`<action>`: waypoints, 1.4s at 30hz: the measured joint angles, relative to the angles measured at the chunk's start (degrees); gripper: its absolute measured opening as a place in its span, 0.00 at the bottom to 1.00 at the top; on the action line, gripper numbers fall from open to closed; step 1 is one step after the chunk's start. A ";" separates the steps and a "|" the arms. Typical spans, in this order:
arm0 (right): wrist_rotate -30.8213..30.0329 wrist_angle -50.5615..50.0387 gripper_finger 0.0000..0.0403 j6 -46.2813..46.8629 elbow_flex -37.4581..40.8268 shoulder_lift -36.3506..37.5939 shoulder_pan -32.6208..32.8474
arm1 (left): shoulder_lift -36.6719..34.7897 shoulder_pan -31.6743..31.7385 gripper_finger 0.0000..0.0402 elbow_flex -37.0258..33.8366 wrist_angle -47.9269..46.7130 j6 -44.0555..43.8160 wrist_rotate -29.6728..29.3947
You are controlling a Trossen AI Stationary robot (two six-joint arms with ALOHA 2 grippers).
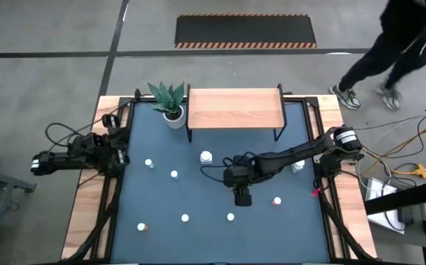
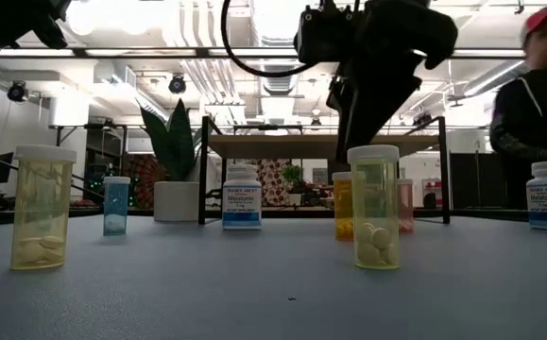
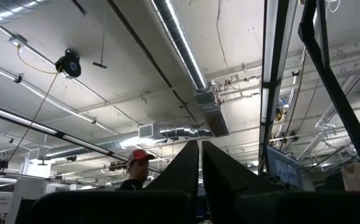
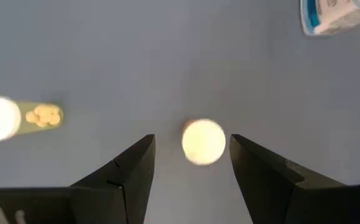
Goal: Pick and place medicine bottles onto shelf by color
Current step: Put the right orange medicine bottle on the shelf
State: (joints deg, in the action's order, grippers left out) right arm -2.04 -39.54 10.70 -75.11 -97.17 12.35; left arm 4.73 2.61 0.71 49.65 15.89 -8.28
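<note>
My right gripper (image 4: 192, 155) hangs open, pointing steeply down over the middle of the blue table. Its fingers stand on either side of an orange bottle's white cap (image 4: 203, 142) and above it, not touching; the orange bottle (image 2: 341, 203) stands upright below the gripper (image 2: 356, 118). In the high view the gripper (image 1: 240, 197) hides that bottle. A yellow bottle (image 1: 231, 216) (image 2: 374, 212) stands just nearer. The light-wood shelf (image 1: 235, 109) stands at the far edge. My left gripper (image 3: 199, 165) is shut and points up at the ceiling, at the table's left edge (image 1: 121, 141).
Other bottles stand scattered: a large white one (image 1: 206, 157), a pink one (image 1: 277, 200), a yellow one (image 1: 185, 218), a white one (image 1: 297, 165) by the right arm. A plant in a white pot (image 1: 172, 103) stands left of the shelf. A person (image 1: 396, 44) walks beyond the far right corner.
</note>
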 joint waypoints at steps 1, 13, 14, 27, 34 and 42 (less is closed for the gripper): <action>0.00 -0.09 0.49 -0.02 0.00 -0.17 -0.01 | 0.00 0.00 0.01 0.00 0.01 -0.01 -0.01; -1.01 1.15 0.49 -0.24 0.22 -2.08 -0.12 | 0.00 -0.02 0.01 -0.04 0.00 -0.08 0.02; -1.01 1.15 0.49 -0.24 0.24 -2.28 -0.12 | 0.00 -0.02 0.01 -0.05 0.00 -0.10 0.02; -1.09 1.31 0.40 -1.25 0.37 -3.73 -0.56 | 0.00 -0.02 0.01 -0.09 0.01 -0.23 0.06; -1.09 1.10 0.32 -0.96 0.37 -3.47 -0.67 | 0.00 -0.02 0.01 -0.11 0.00 -0.23 0.06; -0.98 0.85 0.31 -0.80 0.37 -2.96 -1.54 | 0.00 -0.02 0.01 -0.11 0.00 -0.23 0.08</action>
State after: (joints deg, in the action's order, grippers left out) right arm -3.02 -38.69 9.89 -74.74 -100.13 10.81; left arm 4.73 2.59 0.60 49.65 15.66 -8.21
